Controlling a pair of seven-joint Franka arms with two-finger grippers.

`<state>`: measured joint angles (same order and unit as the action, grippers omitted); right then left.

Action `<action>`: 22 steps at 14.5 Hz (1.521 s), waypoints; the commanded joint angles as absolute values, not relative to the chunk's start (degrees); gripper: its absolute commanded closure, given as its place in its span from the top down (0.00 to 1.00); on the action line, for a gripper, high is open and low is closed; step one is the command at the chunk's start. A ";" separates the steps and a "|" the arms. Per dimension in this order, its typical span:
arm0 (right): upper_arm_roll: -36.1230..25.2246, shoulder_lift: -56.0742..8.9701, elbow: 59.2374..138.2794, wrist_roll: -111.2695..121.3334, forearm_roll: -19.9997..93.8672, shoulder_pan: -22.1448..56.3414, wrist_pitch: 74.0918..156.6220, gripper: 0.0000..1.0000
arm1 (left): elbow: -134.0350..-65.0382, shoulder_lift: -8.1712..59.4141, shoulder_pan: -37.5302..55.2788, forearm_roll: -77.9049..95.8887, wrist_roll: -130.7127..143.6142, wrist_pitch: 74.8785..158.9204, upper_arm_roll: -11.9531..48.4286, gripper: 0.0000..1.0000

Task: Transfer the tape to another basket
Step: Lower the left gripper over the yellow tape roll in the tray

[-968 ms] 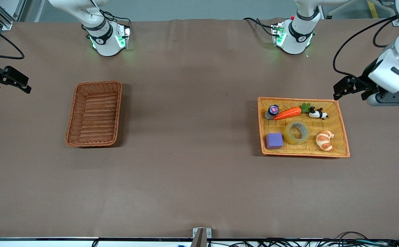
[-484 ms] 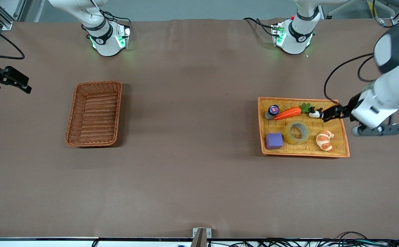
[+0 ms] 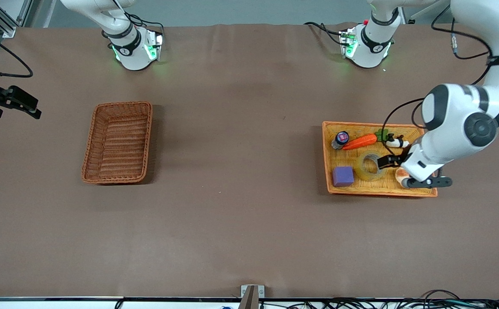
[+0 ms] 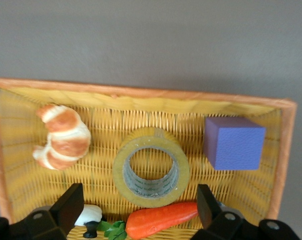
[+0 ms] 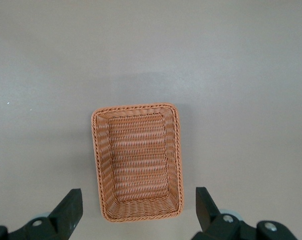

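Hovering over the orange tray with fingers spread wide and empty — left gripper, by far the nearer. Lying flat just ahead, centred between both tips, hole up — tape. Waiting high above the basket, equally wide — right gripper.

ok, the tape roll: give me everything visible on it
The tape is a ring of translucent yellowish packing tape with a grey inner core, lying flat, hole up, on the weave of the shallow orange-yellow tray. It sits between the purple cube and the croissant toy, with the toy carrot close alongside. Nothing grips it: the left gripper is over the tray beside it, open.
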<state>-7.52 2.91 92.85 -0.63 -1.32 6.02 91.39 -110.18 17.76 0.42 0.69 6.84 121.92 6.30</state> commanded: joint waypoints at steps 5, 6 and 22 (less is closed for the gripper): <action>-7.38 2.72 92.29 -0.18 -0.79 5.54 90.97 1.00 | -113.90 25.30 -0.17 -0.70 6.59 131.30 6.50 0.98; -7.38 2.64 92.37 -0.18 -0.79 5.54 90.97 1.00 | -113.99 26.10 -0.18 -2.10 6.59 131.92 6.50 0.98; -7.38 2.64 92.37 -0.18 -0.79 5.27 90.70 1.00 | -115.23 27.42 -4.04 -2.73 3.60 131.56 6.68 0.25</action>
<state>-7.61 2.86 92.85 -0.63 -1.32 6.01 91.25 -114.90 28.14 -3.75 -2.03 3.80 130.39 6.33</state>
